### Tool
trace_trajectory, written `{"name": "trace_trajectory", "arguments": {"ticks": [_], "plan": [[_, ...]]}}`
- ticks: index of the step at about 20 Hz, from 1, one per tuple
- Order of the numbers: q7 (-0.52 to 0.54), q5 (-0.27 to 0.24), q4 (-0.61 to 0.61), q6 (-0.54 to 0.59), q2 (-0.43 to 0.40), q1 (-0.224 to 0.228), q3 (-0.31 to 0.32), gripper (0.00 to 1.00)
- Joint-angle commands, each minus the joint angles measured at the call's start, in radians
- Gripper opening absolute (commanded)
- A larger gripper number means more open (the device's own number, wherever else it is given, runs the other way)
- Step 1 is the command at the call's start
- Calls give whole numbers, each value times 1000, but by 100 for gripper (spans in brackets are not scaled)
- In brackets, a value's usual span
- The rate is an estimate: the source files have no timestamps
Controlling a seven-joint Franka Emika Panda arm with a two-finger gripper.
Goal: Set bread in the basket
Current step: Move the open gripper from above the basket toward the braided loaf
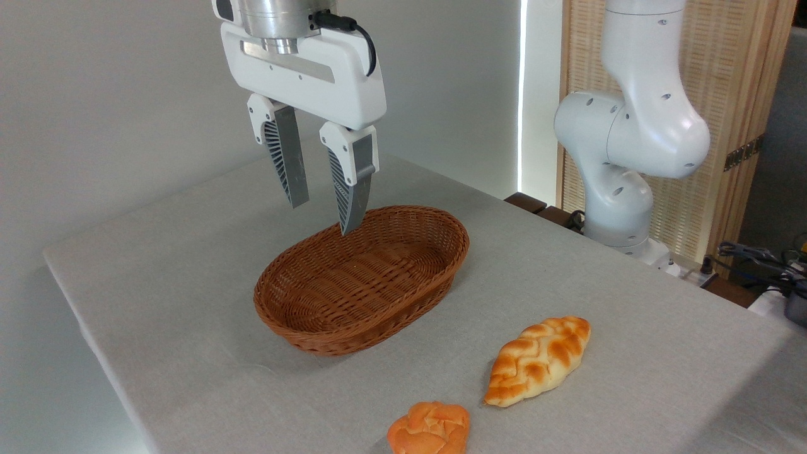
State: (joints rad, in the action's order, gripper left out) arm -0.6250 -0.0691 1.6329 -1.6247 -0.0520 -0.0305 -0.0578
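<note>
Hand hangs in the air w/ both fingers pointing down, parted by a moderate gap, nothing held between them. Fingertips sit well above the rim of the basket, not touching it.

Bread, the braided loaf w/ pointed ends, golden-brown top & pale sides, lies on the bench well below & to the right of the hand, toward the camera. It lies flat, angled diagonally, one tip pointing up-right. It's apart from the basket, w/ bare cloth between.

Basket, oval reddish-brown wicker, sits directly under & slightly right of the hand; inside shows only weave. Its long axis runs diagonally, similar to the loaf's.

Round orange knotted bun lies near the front edge of the pic, lower than the loaf & left of it, close but not touching; partly cut off by the frame.

Bench is covered in light grey cloth. Robot arm base, white, stands at the far right corner, well right of the hand. Wooden slatted screen behind it.
</note>
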Motion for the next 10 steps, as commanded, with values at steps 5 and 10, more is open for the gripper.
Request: {"name": "trace_trajectory", "arguments": {"ticks": [5,10], "plan": [[8,-32,8,-18,9,-6,4,100],[7,-32,8,-20,9,-17,4,100]]}}
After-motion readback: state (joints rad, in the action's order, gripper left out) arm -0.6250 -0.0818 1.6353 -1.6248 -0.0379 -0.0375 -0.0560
